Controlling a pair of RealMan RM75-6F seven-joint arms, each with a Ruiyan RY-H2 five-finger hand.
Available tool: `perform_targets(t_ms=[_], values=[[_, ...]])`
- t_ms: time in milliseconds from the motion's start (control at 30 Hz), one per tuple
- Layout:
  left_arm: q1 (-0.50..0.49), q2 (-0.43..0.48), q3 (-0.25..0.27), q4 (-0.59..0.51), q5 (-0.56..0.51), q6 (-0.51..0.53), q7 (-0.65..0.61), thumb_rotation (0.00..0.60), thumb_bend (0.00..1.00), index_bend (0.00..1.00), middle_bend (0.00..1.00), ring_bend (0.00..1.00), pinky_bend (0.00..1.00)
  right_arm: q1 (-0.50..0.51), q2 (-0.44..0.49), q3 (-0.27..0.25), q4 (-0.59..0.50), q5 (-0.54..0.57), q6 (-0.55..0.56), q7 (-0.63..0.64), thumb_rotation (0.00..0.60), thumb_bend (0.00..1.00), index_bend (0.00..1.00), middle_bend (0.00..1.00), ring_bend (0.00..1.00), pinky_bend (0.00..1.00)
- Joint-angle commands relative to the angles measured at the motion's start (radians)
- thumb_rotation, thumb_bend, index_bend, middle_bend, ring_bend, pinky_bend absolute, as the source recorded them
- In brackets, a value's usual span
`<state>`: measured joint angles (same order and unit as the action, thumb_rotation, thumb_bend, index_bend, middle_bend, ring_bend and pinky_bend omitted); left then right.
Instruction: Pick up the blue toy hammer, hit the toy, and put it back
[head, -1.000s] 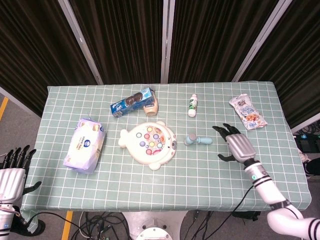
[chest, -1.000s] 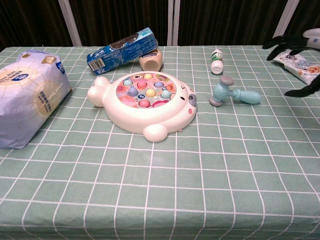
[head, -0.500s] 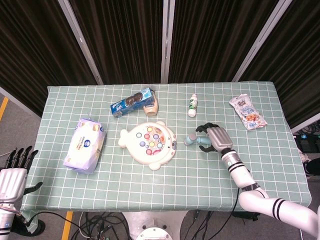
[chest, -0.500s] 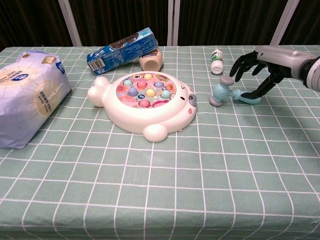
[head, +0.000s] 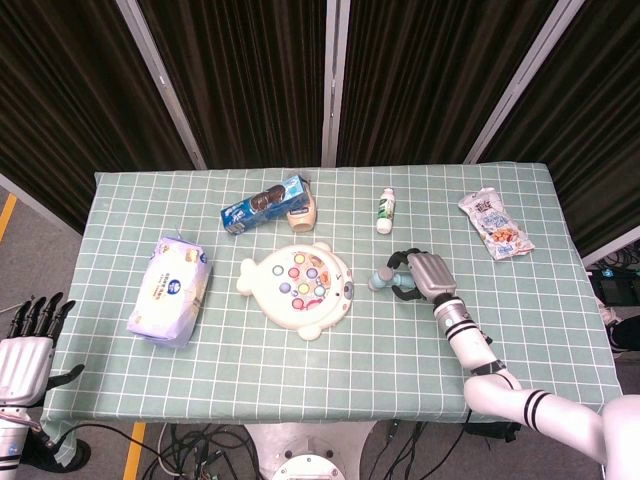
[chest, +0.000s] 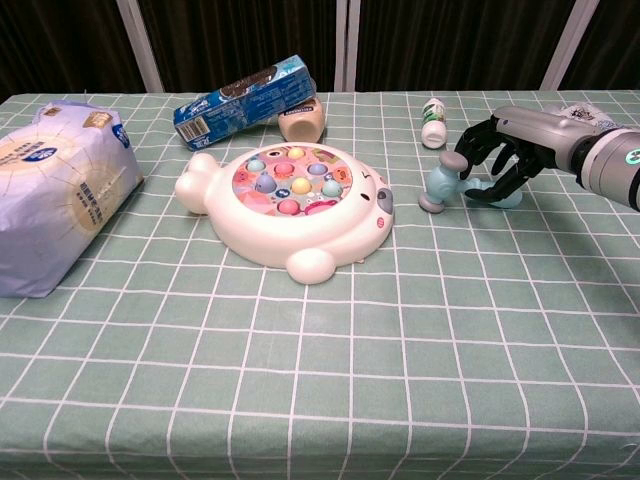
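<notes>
Right hand (chest: 497, 152) curls around the blue toy hammer (chest: 443, 186) handle — hammer lying beside the toy (chest: 290, 205).

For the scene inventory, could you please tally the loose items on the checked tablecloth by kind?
Toys: 2, the blue plastic toy hammer and the white round whack-a-mole toy.
Snack packs: 2, the blue cookie box and the white snack bag.
Bottles: 1, white.
Cups: 1, beige.
Tissue packs: 1, lilac.
Total: 7
</notes>
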<state>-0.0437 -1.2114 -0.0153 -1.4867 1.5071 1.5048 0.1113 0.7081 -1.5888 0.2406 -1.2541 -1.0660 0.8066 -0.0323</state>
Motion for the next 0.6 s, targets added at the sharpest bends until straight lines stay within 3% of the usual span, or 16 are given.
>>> perform_targets(t_ms=[33, 600], values=[[0.001, 0.001, 0.0, 0.001, -0.001, 0.002, -0.001, 0.6, 0.06, 0.11, 0.02, 0.0, 0.0, 0.003, -0.016, -0.005, 0.022, -0.018, 0.001, 0.019, 0.6, 0.25, 0.42, 0.4, 0.26, 0.35], [0.01, 0.007, 0.002, -0.001, -0.002, 0.014, -0.002, 0.6, 0.05, 0.11, 0.02, 0.0, 0.0, -0.005, -0.049, -0.014, 0.087, -0.077, 0.013, 0.111, 0.6, 0.29, 0.48, 0.45, 0.33, 0.41]])
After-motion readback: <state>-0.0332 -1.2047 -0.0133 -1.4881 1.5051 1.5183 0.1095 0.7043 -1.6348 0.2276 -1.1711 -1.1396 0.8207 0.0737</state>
